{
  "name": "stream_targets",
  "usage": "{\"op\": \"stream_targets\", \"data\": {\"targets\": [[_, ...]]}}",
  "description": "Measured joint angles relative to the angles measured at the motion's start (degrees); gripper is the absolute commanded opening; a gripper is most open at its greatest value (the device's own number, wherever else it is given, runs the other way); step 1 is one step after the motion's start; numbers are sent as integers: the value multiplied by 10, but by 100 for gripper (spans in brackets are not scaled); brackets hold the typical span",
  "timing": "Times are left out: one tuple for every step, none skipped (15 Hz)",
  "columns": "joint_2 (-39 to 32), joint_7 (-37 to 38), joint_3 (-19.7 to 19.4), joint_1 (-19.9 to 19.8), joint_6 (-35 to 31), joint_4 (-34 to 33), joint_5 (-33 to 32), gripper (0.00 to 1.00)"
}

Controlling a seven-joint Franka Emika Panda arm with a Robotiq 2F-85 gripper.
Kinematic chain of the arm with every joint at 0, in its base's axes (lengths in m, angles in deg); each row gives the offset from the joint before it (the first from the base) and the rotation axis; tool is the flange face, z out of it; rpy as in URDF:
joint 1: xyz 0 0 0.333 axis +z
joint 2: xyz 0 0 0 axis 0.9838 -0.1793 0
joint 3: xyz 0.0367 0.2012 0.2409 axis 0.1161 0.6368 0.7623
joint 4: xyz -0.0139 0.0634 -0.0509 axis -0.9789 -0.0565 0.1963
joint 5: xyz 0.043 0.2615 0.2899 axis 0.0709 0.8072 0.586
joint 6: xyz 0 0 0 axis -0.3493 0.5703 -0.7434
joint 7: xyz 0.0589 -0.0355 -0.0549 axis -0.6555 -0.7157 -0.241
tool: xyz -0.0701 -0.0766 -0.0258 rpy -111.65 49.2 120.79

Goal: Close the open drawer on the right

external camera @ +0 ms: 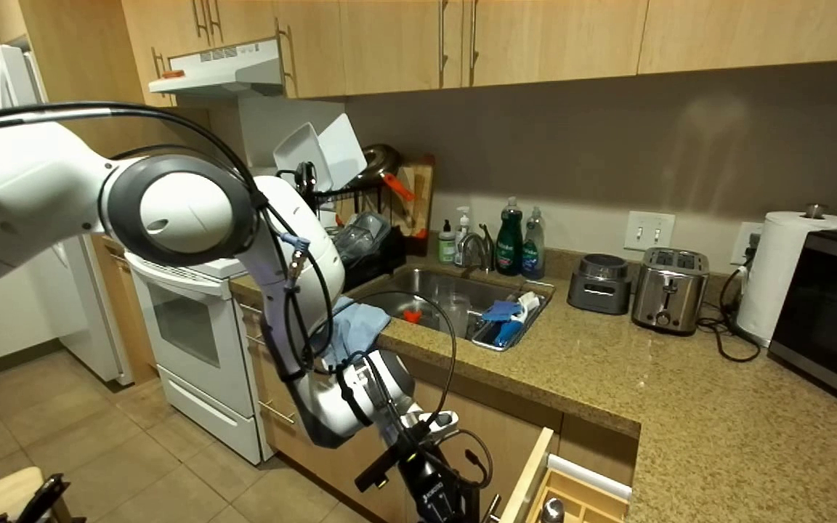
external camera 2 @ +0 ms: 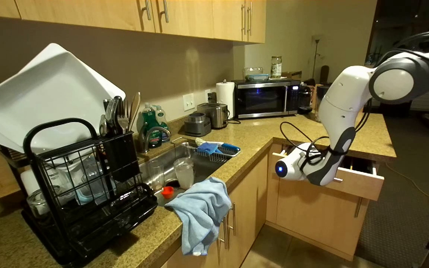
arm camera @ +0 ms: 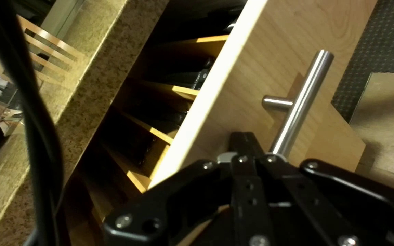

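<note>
One gripper [arm camera: 245, 145] (fully closed, empty) hangs beside one open drawer [arm camera: 279, 54]; one toaster [external camera: 669, 294] tops the speckled kitchen countertop [external camera: 724, 414].

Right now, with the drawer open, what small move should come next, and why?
I'd probably ease the gripper against the drawer front and push inward, under the countertop. The drawer stands out past that edge, its dividers showing, and the gripper, shut, sits close to the front beside the metal handle. Whether gripper and front touch yet, I can't tell.
</note>
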Motion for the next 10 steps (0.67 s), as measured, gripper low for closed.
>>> {"op": "stream_targets", "data": {"targets": [[-4, 0, -6, 0, -2, -3, -6, 0], [-8, 0, -12, -1, -4, -5, -13, 0], [-12, 0, -18, -1, -5, -8, -21, 0], [-16, 0, -24, -2, -5, -11, -26, 0], [-19, 0, -30, -3, -5, -14, -31, 0], [-22, 0, -35, -5, -5, -17, -35, 0], [-26, 0, -39, -7, -5, -21, -38, 0], [-28, 0, -42, -11, -5, -26, -40, 0], [-30, 0, -46, -14, -5, -31, -40, 0], [-32, 0, -49, -19, -5, -36, -40, 0]]}}
